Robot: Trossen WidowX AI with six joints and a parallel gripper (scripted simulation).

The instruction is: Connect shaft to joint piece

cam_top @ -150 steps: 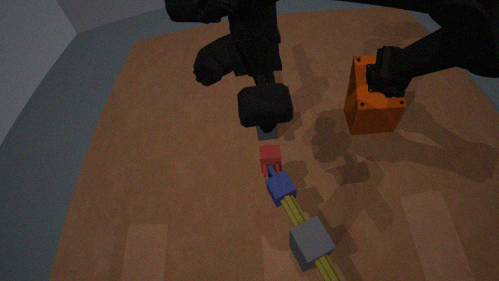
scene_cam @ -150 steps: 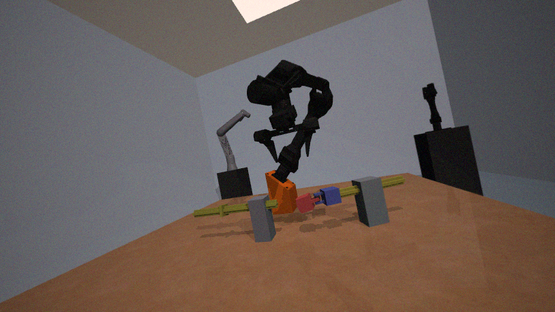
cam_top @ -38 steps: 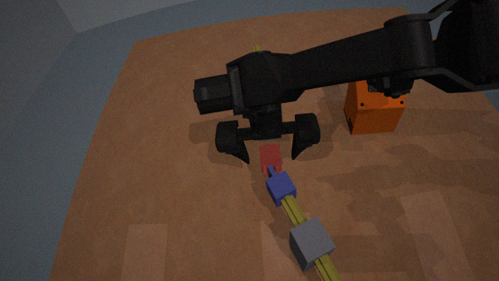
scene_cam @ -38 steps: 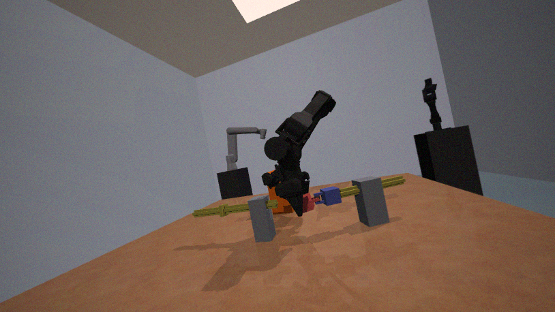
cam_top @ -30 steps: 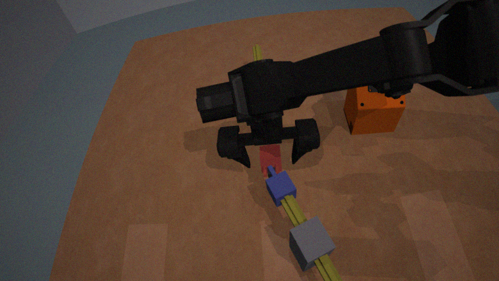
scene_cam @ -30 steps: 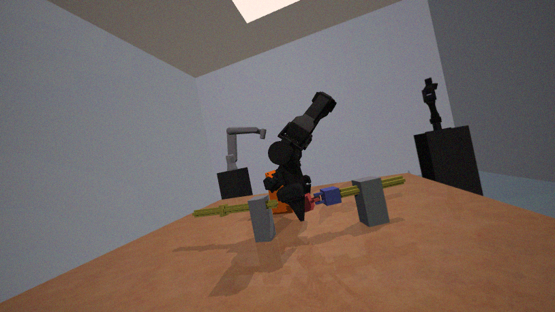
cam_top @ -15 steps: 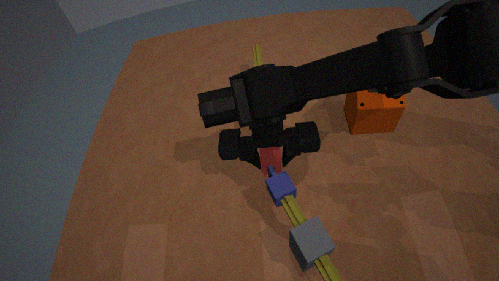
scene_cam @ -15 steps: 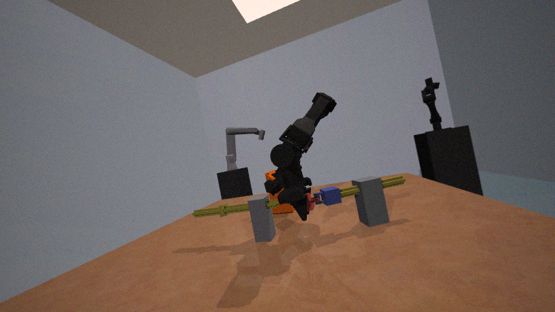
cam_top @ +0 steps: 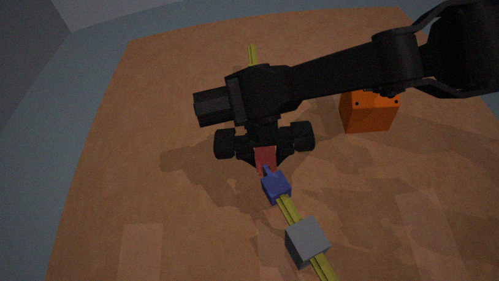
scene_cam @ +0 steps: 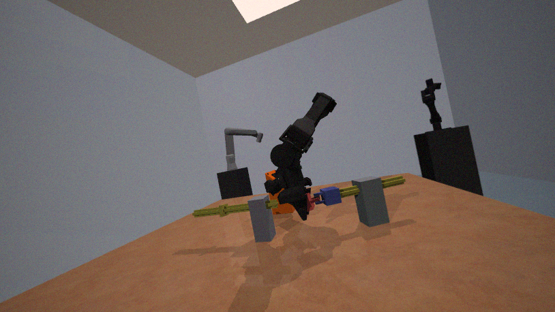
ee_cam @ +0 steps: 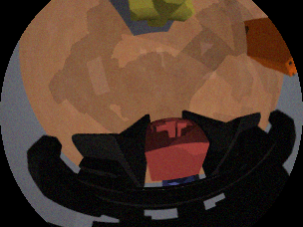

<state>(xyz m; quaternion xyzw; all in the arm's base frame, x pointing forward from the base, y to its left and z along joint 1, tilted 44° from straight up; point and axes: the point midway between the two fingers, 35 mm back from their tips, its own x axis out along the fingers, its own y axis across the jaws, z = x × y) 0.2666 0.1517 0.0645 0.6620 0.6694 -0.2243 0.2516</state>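
The black parallel-jaw gripper [cam_top: 265,157] is clamped on the red square joint piece [cam_top: 265,159], one finger against each side face; the wrist view shows the piece [ee_cam: 174,151] seated squarely between the fingers. The piece sits at the end of the blue cube-shaped hinge block [cam_top: 275,186], which is carried on the yellow-green fixed shaft [cam_top: 289,209] running through the near grey block [cam_top: 306,242]. The second yellow-green shaft [scene_cam: 223,210] extends from the other grey block [scene_cam: 262,218], beyond the gripper. An orange box [cam_top: 368,112] stands apart on the brown wooden table [cam_top: 139,209].
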